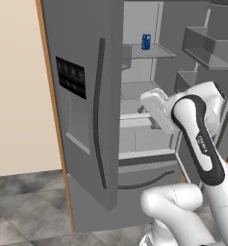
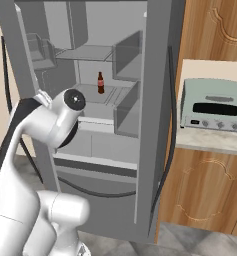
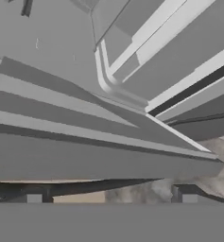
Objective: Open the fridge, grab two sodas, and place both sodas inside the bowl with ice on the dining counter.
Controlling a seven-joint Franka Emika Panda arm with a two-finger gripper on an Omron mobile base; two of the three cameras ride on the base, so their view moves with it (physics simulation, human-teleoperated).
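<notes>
The fridge stands with its right door open. A blue can sits on the top shelf, and a brown bottle on a lower one. The gripper is wide open and holds nothing.

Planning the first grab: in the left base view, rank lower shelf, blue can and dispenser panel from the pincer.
1. Lower shelf, just beside the pincer.
2. Blue can, above, on the upper shelf.
3. Dispenser panel, left, on the door; nearly ties the can.
</notes>
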